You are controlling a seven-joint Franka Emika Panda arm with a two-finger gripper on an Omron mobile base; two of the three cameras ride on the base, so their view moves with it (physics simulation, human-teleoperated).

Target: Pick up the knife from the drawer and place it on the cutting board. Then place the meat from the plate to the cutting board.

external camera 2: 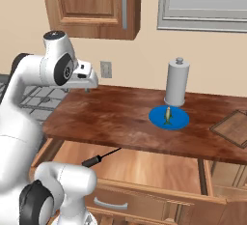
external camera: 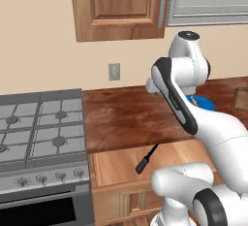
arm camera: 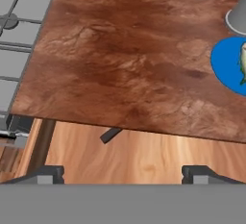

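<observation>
The drawer (external camera 2: 149,166) stands pulled out below the counter. In it lies the knife (external camera 2: 99,159), black handle toward the front, thin blade running back under the counter edge; its handle end (arm camera: 110,134) peeks out from under the edge. My gripper (external camera 2: 88,89) hangs open and empty above the counter's left part, fingertips (arm camera: 48,174) wide apart, well above the knife. The meat (external camera 2: 168,115) rests on the blue plate (external camera 2: 176,121) to the right. At the far right of the counter lies the brown cutting board (external camera 2: 234,127).
A grey paper-towel roll (external camera 2: 177,82) stands just behind the plate. A gas stove (external camera: 38,123) adjoins the counter (external camera 2: 111,118) on the left. Wall cabinets (external camera 2: 91,7) hang above. My own arm (external camera: 177,99) hides part of the plate in the left base view.
</observation>
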